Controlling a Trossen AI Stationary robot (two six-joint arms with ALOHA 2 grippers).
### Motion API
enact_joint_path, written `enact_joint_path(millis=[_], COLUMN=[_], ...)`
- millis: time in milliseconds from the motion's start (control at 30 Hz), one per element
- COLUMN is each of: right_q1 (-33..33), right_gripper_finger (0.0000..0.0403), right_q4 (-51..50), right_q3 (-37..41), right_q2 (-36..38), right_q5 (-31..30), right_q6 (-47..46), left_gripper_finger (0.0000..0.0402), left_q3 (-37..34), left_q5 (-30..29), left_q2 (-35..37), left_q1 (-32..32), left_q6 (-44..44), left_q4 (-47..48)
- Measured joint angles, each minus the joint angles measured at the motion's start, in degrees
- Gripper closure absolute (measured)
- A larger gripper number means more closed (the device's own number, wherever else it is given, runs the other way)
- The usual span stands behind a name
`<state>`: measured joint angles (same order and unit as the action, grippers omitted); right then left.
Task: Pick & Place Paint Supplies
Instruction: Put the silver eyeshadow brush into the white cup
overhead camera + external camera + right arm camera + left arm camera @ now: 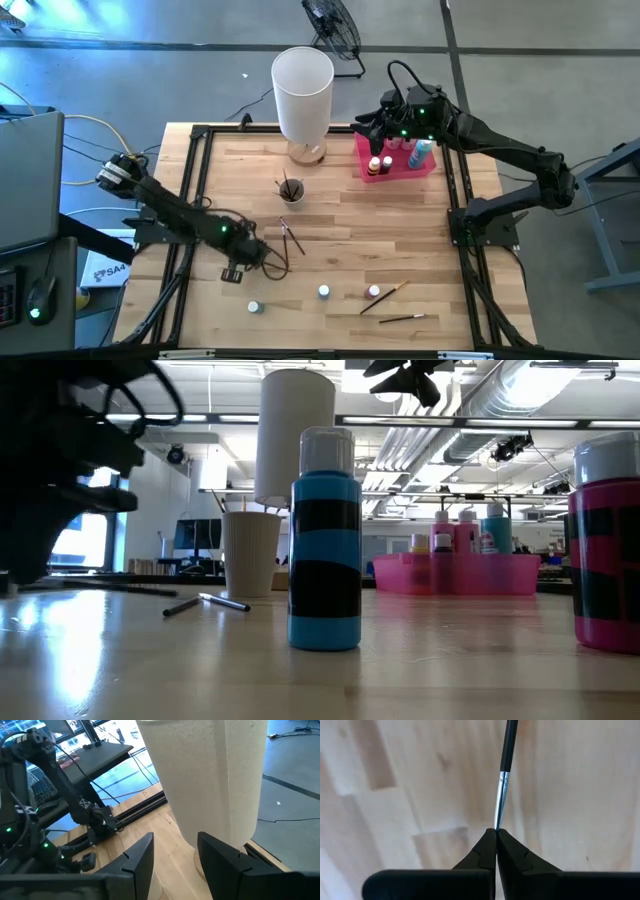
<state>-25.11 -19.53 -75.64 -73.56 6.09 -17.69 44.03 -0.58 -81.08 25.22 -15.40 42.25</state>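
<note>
Left fingers (485, 851) pressed together on tip of paintbrush (503, 780), brush lying low over table (395, 795) near its left front; right fingers (222, 862) apart, holding nothing, above pink tray (420, 166) at table's far right, facing tall white cylinder (210, 775); bottles stand in tray; small cup (291, 190) holds brushes mid-table; blue bottle (324, 291), pink bottle (373, 292), two more brushes near front edge.
</note>
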Motion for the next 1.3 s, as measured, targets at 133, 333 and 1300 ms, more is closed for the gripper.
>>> enact_joint_path(millis=[133,333,1300], right_q1=[0.0,0.0,1.4], right_gripper_finger=[0.0258,0.0258,0.0258], right_q4=[0.0,-0.8,1.7], right_q3=[0.0,0.0,0.0], right_q2=[0.0,0.0,0.0], right_q5=[0.0,0.0,19.4], right_q6=[0.0,0.0,8.6], left_gripper_finger=[0.0401,0.0401,0.0401], left_q3=[0.0,0.1,36.3], left_q5=[0.4,3.2,9.1], left_q2=[2.2,7.2,13.0], left_q1=[-5.2,-12.1,-34.9], left_q6=[4.4,8.2,16.2], left_q4=[0.4,4.6,38.5])
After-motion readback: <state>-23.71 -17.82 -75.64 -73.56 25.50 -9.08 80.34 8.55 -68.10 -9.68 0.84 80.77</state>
